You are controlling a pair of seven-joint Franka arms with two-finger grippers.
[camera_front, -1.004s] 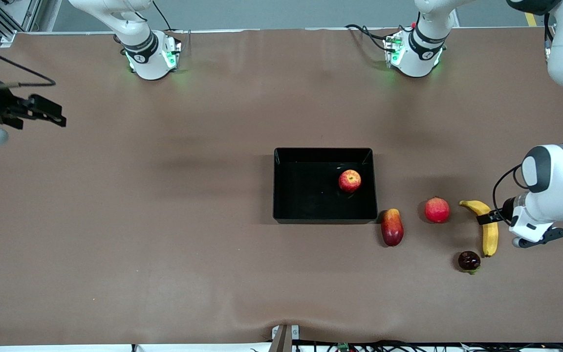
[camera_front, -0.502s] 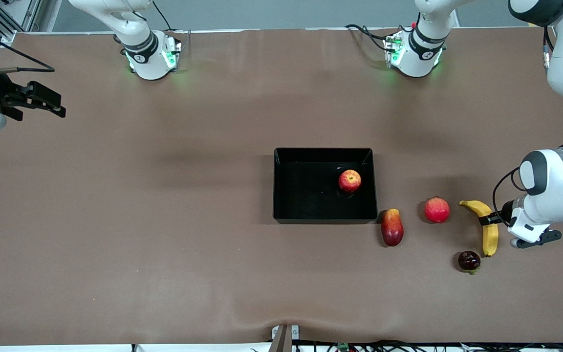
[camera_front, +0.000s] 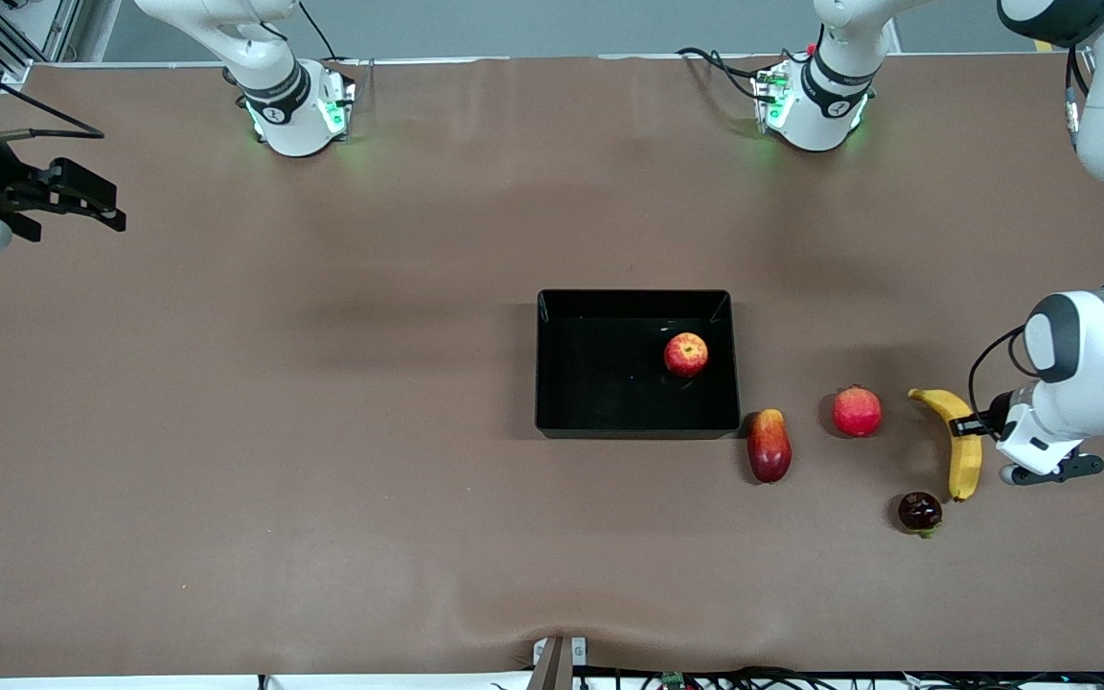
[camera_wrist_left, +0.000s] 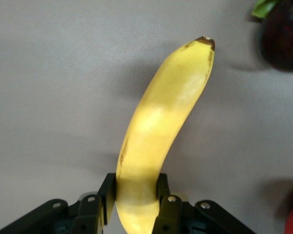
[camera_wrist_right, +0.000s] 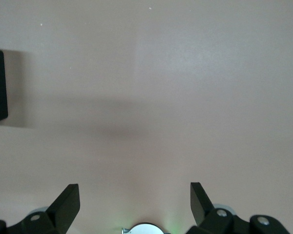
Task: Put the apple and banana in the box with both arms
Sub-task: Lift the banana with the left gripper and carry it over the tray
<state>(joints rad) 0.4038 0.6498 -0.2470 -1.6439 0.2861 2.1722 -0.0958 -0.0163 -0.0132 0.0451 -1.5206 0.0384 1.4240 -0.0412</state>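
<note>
The left gripper [camera_wrist_left: 136,204] has its fingers [camera_wrist_left: 107,192] clamped on the banana [camera_wrist_left: 158,131], one pad on each flank, close to one end of the fruit. From that pinch the banana runs straight away from the fingers, curving gently to a dark tip. In the front view the left gripper [camera_front: 970,427] sits low at the bench [camera_front: 322,431] near the left arm's end. The banana [camera_front: 964,450] lies there with its long axis running toward the front camera. The grip is on the upper curved part, so most of the length hangs on the camera side of the fingers.

Near the banana's free tip lies a dark round fruit [camera_front: 920,512]. A pinkish-red ball [camera_front: 857,411] and a mango [camera_front: 769,446] lie between the banana and the box [camera_front: 609,422].

The box stands mid-bench, toward the right arm from the banana. The apple [camera_front: 685,355] already rests inside it, near the wall facing the left arm.

The coming move likely means lifting the banana and carrying it over those fruits to the box; gripped off-centre, it may droop or swing.

The right gripper [camera_front: 82,203] waits over bare bench at the right arm's end, fingers [camera_wrist_right: 66,207] spread wide and empty.
</note>
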